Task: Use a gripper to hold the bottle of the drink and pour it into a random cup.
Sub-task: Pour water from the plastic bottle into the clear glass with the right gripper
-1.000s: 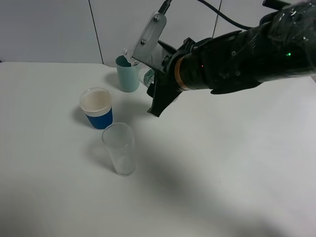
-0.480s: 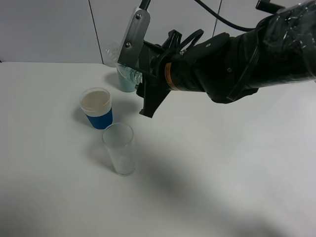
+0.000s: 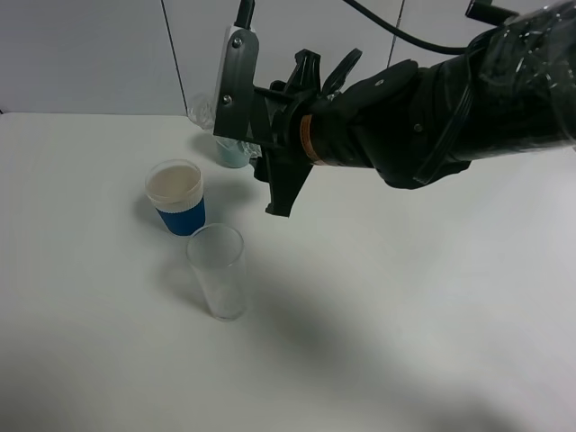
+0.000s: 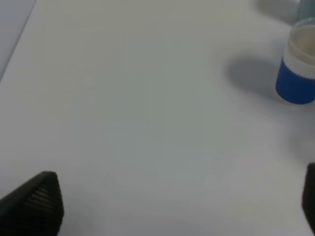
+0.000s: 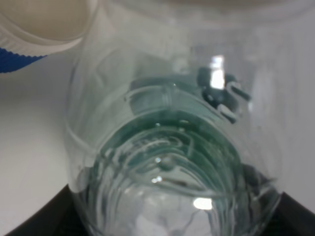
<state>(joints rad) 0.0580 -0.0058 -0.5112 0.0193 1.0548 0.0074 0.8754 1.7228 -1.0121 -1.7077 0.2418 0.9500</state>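
Note:
My right gripper (image 3: 261, 148) reaches across to the back left and is shut on the clear bottle of the drink (image 3: 202, 110). It holds the bottle tilted above the table, by the teal cup (image 3: 232, 157). The bottle (image 5: 172, 147) fills the right wrist view, with the teal cup showing through the plastic. The tall clear cup (image 3: 217, 270) stands upright on the table, in front of and below the gripper. My left gripper (image 4: 172, 201) is open and empty over bare table; it is out of the exterior view.
A blue cup with a white rim (image 3: 177, 198) stands between the teal cup and the clear cup. It also shows in the left wrist view (image 4: 298, 73) and the right wrist view (image 5: 29, 44). The white table (image 3: 405, 315) meets a grey wall at the back.
My right gripper has swung left with the bottle and turned it, so it now covers most of the teal cup. The cups have not moved.

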